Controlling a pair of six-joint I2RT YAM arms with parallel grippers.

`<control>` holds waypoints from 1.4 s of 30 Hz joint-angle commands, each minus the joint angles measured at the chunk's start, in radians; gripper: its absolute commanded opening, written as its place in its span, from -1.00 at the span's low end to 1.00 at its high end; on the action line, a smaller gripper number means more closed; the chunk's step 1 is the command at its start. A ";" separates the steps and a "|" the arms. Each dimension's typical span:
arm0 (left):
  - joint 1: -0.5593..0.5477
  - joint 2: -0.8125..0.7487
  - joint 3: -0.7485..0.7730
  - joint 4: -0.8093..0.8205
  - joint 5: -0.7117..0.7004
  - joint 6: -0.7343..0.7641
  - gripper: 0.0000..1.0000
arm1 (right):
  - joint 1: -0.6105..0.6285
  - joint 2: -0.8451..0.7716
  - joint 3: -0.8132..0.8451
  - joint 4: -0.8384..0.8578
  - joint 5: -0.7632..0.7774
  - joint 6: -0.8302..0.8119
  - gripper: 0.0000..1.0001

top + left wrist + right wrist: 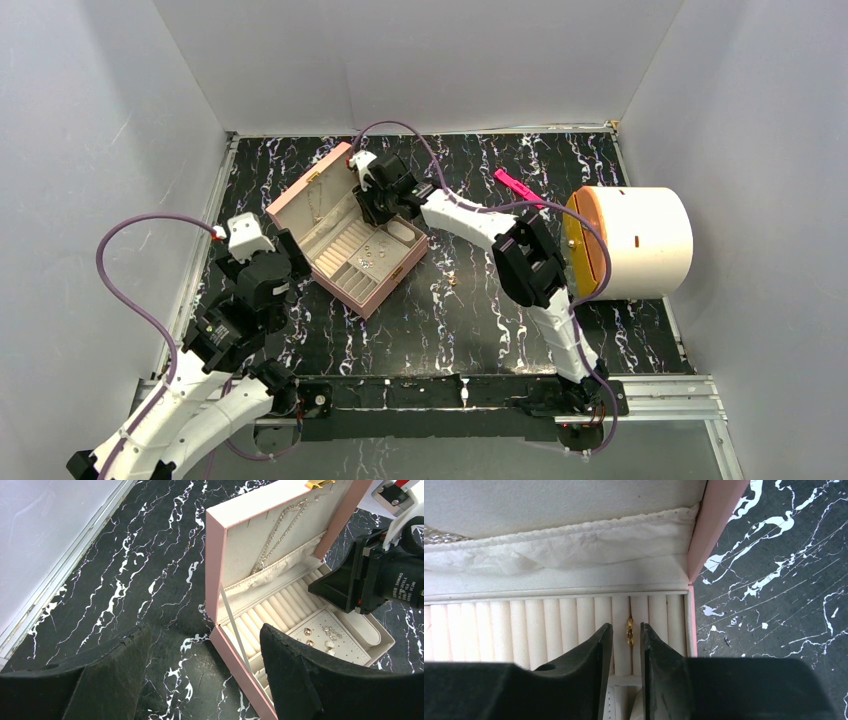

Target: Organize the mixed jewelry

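From above, the open pink box point(397, 283) sits on the counter point(480, 330) with the right gripper point(378, 212) dipped into it; tiny loose pieces point(450, 279) lie on the counter near the box. The left wrist view shows the left gripper point(205, 672) spread wide, short of the box; pale studs point(322, 636) rest on the inner pad. The right wrist view shows jaws narrowly parted around a gold ring point(629, 631) seated between ring rolls point(549, 630). The ring is probably light, hard and slick, best pinched by its exposed top; the rolls and box wall crowd the approach.
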 commanded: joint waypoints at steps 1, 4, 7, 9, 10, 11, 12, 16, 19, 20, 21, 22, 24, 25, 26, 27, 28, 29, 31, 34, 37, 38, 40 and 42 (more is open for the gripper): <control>0.008 -0.011 0.005 0.000 -0.018 -0.008 0.54 | -0.006 -0.132 -0.021 0.059 -0.030 0.032 -0.24; 0.008 -0.009 0.005 0.002 -0.011 -0.007 0.54 | -0.006 -0.178 -0.064 0.070 -0.017 0.046 -0.12; 0.008 -0.010 0.005 0.002 -0.002 -0.007 0.54 | -0.006 -0.239 -0.121 0.090 -0.004 0.061 -0.06; 0.008 -0.012 0.005 0.005 0.006 -0.006 0.54 | -0.006 -0.292 -0.174 0.104 0.016 0.077 -0.03; 0.008 -0.014 0.005 0.007 0.012 -0.004 0.54 | -0.005 -0.322 -0.206 0.110 0.036 0.084 -0.02; 0.008 -0.017 0.003 0.011 0.017 -0.003 0.54 | -0.005 -0.354 -0.243 0.115 0.044 0.094 -0.01; 0.008 -0.021 0.003 0.013 0.024 -0.002 0.54 | -0.006 -0.387 -0.301 0.119 0.082 0.104 0.00; 0.008 -0.054 -0.008 0.047 0.070 0.014 0.55 | -0.005 -0.540 -0.497 0.121 0.166 0.176 0.01; 0.009 -0.076 -0.021 0.089 0.130 0.034 0.55 | -0.005 -0.653 -0.634 0.089 0.251 0.286 0.00; 0.009 -0.082 -0.027 0.105 0.150 0.042 0.56 | -0.006 -0.690 -0.678 0.081 0.263 0.318 -0.01; 0.009 -0.085 -0.032 0.118 0.174 0.049 0.55 | -0.005 -0.721 -0.718 0.073 0.270 0.354 -0.01; 0.010 -0.084 -0.036 0.131 0.197 0.053 0.55 | -0.006 -0.749 -0.762 0.064 0.278 0.389 -0.02; 0.010 -0.081 -0.041 0.152 0.247 0.063 0.55 | -0.005 -0.791 -0.830 0.042 0.303 0.455 -0.03; 0.011 -0.075 -0.042 0.159 0.265 0.068 0.56 | -0.006 -0.804 -0.857 0.020 0.316 0.486 -0.04; 0.012 -0.071 -0.044 0.165 0.281 0.069 0.55 | -0.006 -0.812 -0.874 -0.003 0.335 0.520 -0.05; 0.011 -0.066 -0.043 0.172 0.297 0.072 0.55 | -0.005 -0.815 -0.888 -0.025 0.353 0.554 -0.04; 0.011 -0.062 -0.043 0.175 0.312 0.074 0.55 | -0.005 -0.809 -0.898 -0.046 0.367 0.587 -0.03; 0.011 -0.059 -0.044 0.178 0.324 0.075 0.55 | -0.006 -0.800 -0.903 -0.059 0.374 0.612 -0.02; 0.011 -0.054 -0.046 0.183 0.339 0.078 0.55 | -0.006 -0.764 -0.889 -0.086 0.378 0.650 -0.02; 0.011 -0.055 -0.049 0.184 0.345 0.081 0.55 | -0.006 -0.680 -0.841 -0.166 0.410 0.736 -0.04; 0.011 -0.060 -0.053 0.184 0.347 0.082 0.55 | -0.005 -0.614 -0.825 -0.192 0.459 0.844 -0.10; 0.011 -0.059 -0.052 0.183 0.344 0.082 0.55 | -0.005 -0.602 -0.827 -0.180 0.469 0.867 -0.14; 0.011 -0.057 -0.054 0.184 0.339 0.083 0.55 | -0.006 -0.587 -0.837 -0.149 0.483 0.904 -0.21; 0.011 -0.053 -0.053 0.184 0.337 0.085 0.55 | -0.006 -0.567 -0.832 -0.147 0.505 0.930 -0.27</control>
